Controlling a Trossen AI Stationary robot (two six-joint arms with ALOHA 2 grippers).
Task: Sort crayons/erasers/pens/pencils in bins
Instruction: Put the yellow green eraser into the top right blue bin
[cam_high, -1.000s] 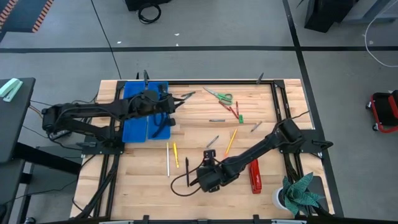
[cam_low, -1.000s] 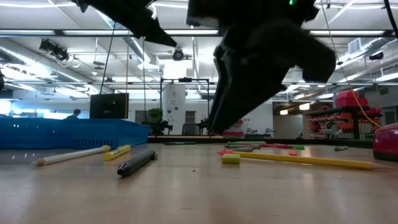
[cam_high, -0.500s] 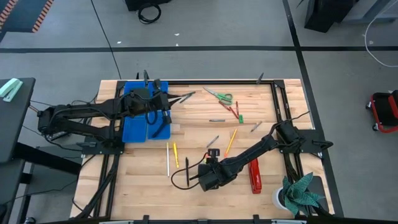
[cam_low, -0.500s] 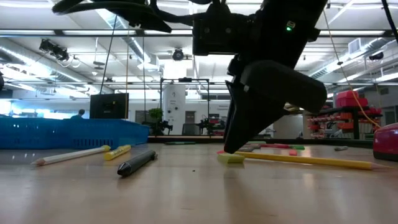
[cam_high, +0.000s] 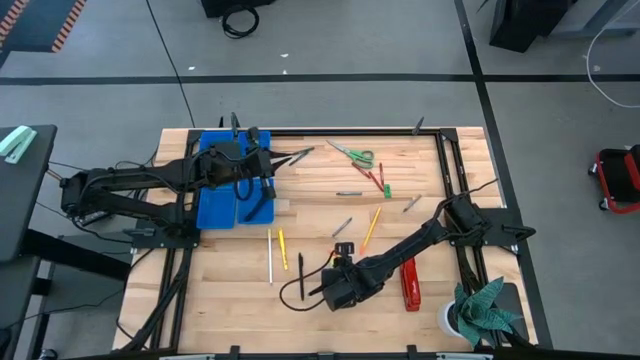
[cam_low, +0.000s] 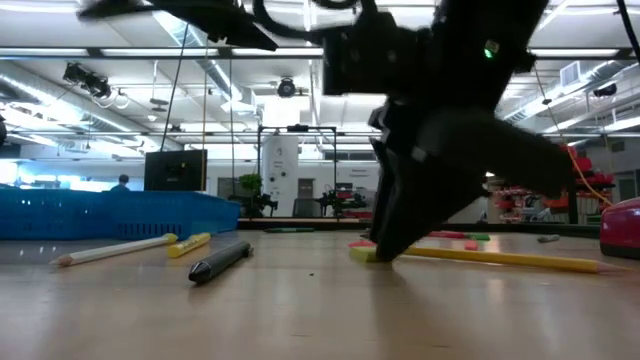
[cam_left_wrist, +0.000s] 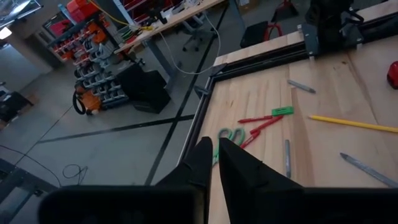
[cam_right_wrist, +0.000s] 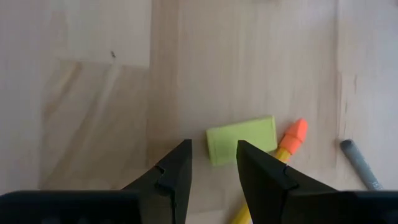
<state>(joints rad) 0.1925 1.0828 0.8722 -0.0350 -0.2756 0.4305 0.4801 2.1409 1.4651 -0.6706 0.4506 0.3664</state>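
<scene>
A: What's the room beyond the wooden surface (cam_high: 320, 300)?
B: A workshop hall: grey floor (cam_high: 330, 40) with dark tape lines, ceiling strip lights (cam_low: 130, 52) and exposed ducts.
A: Furniture?
B: Red parts shelving (cam_left_wrist: 93, 37), a distant workbench (cam_left_wrist: 180, 12).

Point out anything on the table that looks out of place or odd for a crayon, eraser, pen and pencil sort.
Three things fit none of the four groups: green-handled scissors near the far edge, a red stapler beside the right arm and a potted plant at the near right corner. Otherwise nothing looks spilled or damaged; pencils and pens simply lie scattered outside the blue bins.
</scene>
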